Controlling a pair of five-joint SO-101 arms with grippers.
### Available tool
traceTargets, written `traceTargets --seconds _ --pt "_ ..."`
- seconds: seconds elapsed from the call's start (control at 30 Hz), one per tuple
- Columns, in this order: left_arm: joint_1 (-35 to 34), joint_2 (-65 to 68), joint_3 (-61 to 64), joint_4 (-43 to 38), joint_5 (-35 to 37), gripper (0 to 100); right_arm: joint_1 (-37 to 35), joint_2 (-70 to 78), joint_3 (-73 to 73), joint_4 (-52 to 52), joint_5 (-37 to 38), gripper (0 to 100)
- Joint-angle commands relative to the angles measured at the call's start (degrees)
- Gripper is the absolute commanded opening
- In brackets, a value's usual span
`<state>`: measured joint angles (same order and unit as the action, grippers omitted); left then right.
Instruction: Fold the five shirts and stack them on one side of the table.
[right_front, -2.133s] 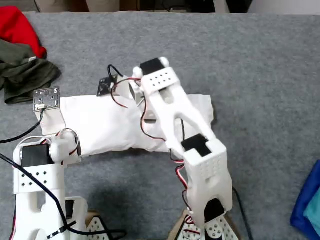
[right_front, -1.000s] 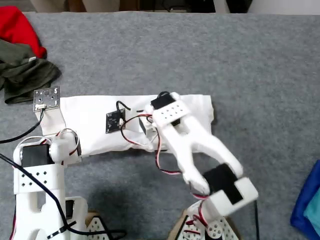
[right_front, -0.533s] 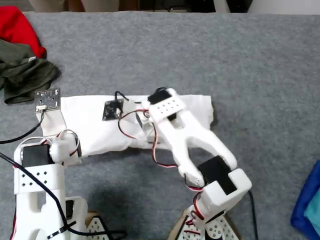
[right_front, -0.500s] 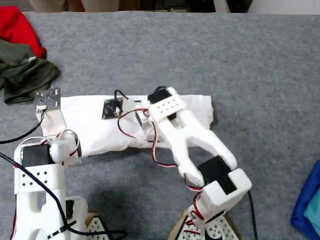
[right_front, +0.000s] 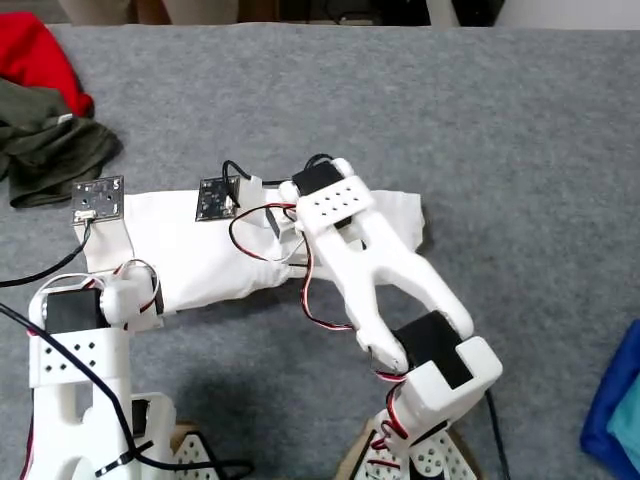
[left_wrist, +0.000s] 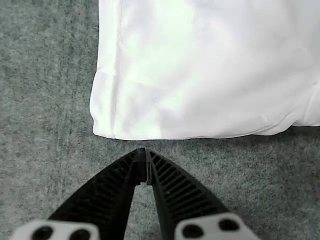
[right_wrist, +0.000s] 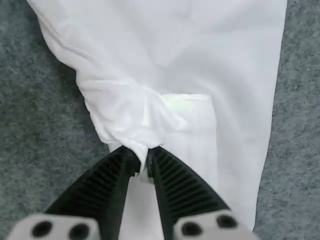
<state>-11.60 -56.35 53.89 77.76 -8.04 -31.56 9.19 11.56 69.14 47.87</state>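
Note:
A white shirt (right_front: 170, 250) lies spread across the middle of the grey table. In the right wrist view my right gripper (right_wrist: 145, 162) is shut on a bunched fold of the white shirt (right_wrist: 200, 50), pinched between its black fingers. The right arm (right_front: 360, 260) stretches from the near edge over the shirt's right half. My left gripper (left_wrist: 143, 167) is shut and holds nothing; it hovers over the grey cloth just off the hemmed corner of the white shirt (left_wrist: 200, 65). The left arm (right_front: 75, 330) stands at the near left by the shirt's left end.
A red garment (right_front: 35, 55) and a dark green shirt (right_front: 50, 140) lie heaped at the far left corner. A blue shirt (right_front: 615, 410) sticks in at the near right edge. The far half and the right side of the table (right_front: 500, 130) are bare grey cloth.
My right gripper has barely moved. The left arm has kept still.

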Motion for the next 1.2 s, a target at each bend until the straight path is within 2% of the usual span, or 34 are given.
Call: traceTargets --seconds 0.0,0.1,0.3,0.47,0.8,0.87,1.0,1.07,1.17 --pt "-0.3 -0.9 0.0 0.2 -0.4 2 0.5 -1.2 -3.1 -1.1 0.5 0.8" --pt "-0.3 -0.9 0.0 0.2 -0.4 2 0.7 0.8 -3.3 -2.3 0.5 2.9" --pt "-0.5 -0.9 0.0 -0.1 -0.4 2 3.8 3.9 -3.6 -3.8 -2.2 21.8" --pt "-0.5 -0.5 -0.4 -0.2 -0.4 2 6.2 3.8 -4.6 -2.3 -2.6 22.5" --pt "-0.5 -0.5 -0.5 -0.3 -0.4 2 6.5 3.6 -15.3 9.1 -2.6 22.1" --pt "-0.5 -0.5 -0.5 -0.3 -0.4 2 7.0 2.2 -18.2 13.6 -2.6 17.9" --pt "-0.5 -0.5 -0.5 -1.2 -0.4 2 9.8 -3.5 -22.1 20.0 -2.7 0.9" --pt "-1.1 -0.4 -0.6 -2.8 -0.4 3 11.6 -7.1 -22.2 22.6 -4.0 1.6" --pt "-3.8 1.1 -2.6 -2.7 0.1 9 14.8 -12.0 -22.0 27.1 -5.0 0.5"
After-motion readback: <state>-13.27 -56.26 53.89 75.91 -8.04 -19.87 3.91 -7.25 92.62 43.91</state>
